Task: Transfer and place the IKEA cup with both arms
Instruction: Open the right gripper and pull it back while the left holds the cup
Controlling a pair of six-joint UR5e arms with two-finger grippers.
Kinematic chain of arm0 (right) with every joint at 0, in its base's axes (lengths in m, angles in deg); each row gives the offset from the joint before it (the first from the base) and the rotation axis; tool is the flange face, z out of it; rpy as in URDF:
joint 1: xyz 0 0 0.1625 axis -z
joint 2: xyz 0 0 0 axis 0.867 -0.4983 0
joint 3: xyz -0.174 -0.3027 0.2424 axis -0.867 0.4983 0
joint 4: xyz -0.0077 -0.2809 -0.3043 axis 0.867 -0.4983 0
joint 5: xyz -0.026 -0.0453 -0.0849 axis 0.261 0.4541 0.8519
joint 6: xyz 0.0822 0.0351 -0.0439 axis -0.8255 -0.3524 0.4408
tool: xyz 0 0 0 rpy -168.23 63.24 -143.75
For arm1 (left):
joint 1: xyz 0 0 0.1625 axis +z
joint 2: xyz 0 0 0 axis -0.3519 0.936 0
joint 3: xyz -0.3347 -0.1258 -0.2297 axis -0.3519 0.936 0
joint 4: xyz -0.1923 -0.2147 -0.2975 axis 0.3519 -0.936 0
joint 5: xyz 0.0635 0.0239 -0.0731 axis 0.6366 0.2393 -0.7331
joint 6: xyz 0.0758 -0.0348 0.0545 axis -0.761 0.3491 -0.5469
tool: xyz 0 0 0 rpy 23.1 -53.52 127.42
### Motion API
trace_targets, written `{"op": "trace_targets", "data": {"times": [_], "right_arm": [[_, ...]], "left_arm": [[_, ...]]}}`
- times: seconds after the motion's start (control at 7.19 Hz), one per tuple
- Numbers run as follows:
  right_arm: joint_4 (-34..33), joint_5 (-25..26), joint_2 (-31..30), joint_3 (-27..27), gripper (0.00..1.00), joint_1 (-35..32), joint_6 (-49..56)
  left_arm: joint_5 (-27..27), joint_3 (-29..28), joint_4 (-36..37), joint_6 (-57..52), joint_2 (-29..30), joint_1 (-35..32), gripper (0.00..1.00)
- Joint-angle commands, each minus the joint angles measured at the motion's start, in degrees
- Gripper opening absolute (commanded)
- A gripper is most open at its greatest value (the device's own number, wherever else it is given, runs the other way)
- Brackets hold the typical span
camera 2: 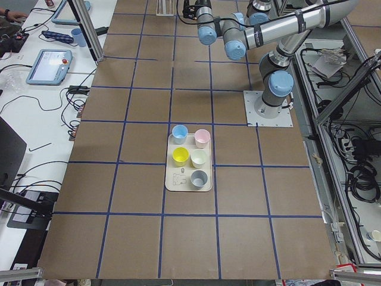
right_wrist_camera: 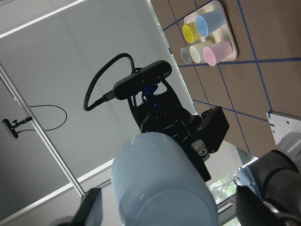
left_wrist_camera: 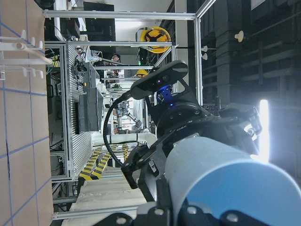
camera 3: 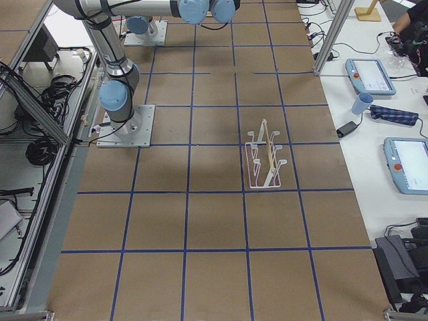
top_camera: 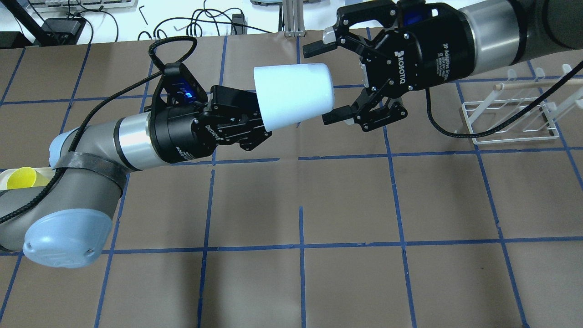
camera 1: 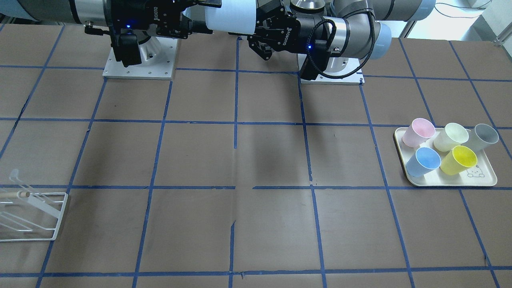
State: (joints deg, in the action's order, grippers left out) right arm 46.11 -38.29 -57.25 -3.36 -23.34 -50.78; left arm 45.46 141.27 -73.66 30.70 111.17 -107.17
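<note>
The cup (top_camera: 294, 95) lies sideways in mid-air above the table (top_camera: 346, 196), its rim end clamped by the left gripper (top_camera: 257, 120). The right gripper (top_camera: 324, 82) stands open, its fingers spread on either side of the cup's base. The tray (camera 1: 452, 184) stands well apart, on the robot's left.

Right gripper (top_camera: 324, 82) fingers (top_camera: 315, 47) straddle the IKEA cup (top_camera: 291, 93) base end, spread wide, slim gaps. Left gripper (top_camera: 262, 116) blocks the rim end. On the table (camera 1: 256, 160): tray (camera 1: 440, 181) of cups at robot's left end, rack (camera 3: 267, 157) at right end, open run between.
</note>
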Motion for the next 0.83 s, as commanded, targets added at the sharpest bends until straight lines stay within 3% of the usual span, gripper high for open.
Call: {"op": "trace_targets", "data": {"times": [0.0,0.14,0.42,0.56,0.7], "right_arm": [[-0.02,0.84,0.09,0.43,1.0,2.32,0.09],[0.16,1.63,0.09,1.12,1.0,4.86,0.0],[-0.8,8.63,0.0,2.88,1.0,7.69,-0.09],[-9.07,15.02,-0.43,2.8,1.0,7.61,-0.61],[-13.25,22.3,-0.53,2.8,1.0,7.61,-1.92]], "left_arm": [[5.22,-0.46,-0.01,0.61,-0.66,0.52,0.0],[8.3,-0.38,-0.01,0.7,-1.01,1.05,0.0],[17.17,-1.16,0.08,3.67,-2.24,5.24,0.0],[25.13,-2.04,0.08,3.87,-2.86,8.67,0.0],[35.47,-2.92,-0.62,5.0,-3.12,11.22,0.0]]}}
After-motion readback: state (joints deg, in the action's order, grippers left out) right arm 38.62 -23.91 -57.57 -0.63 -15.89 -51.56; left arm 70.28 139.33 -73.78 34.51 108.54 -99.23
